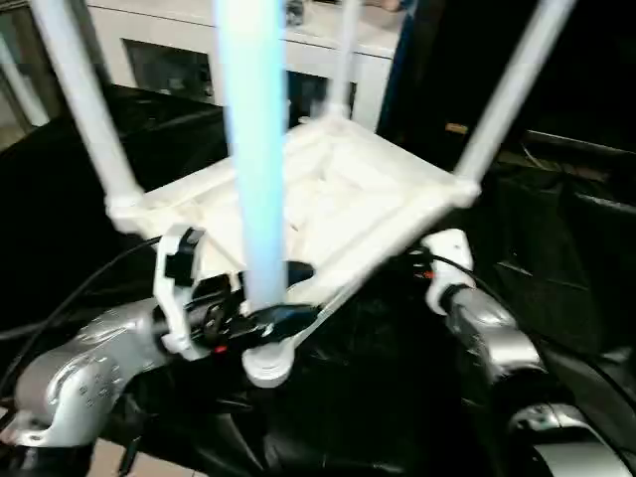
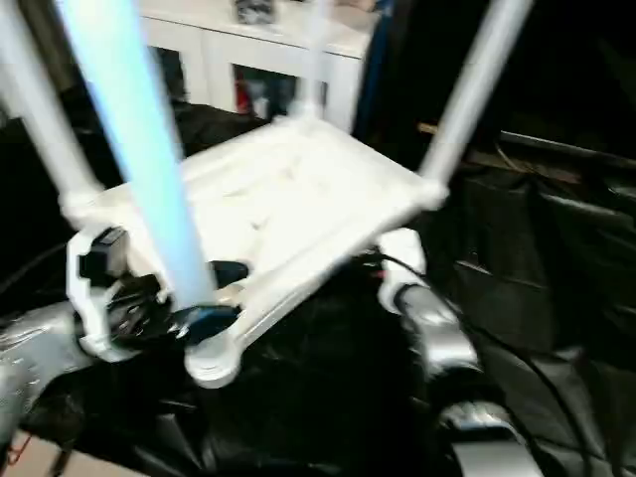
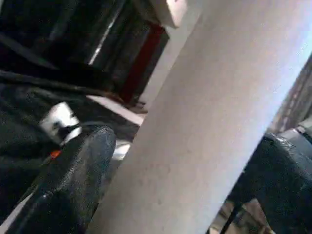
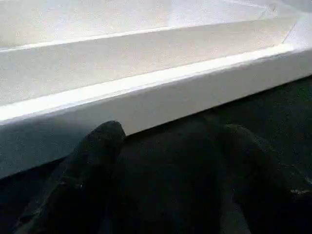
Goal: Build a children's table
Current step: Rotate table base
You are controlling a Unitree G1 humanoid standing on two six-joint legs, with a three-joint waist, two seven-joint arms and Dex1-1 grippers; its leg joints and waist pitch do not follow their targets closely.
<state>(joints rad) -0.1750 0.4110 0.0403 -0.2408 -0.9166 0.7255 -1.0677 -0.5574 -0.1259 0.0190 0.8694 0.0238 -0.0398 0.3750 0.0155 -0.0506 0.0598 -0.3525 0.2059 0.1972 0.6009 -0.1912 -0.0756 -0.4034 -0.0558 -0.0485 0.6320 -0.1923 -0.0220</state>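
The children's table (image 1: 338, 199) lies upside down on a black-draped surface (image 1: 378, 397), ribbed underside up, with four tube legs rising from its corner sockets. A white cabinet (image 1: 328, 60) stands behind it. The left gripper (image 1: 260, 316) is at the nearest corner, its fingers (image 3: 73, 180) spread on either side of the near leg (image 1: 253, 149) close to its base. The right gripper (image 4: 165, 165) sits low by the tabletop's edge, its fingers parted and holding nothing.
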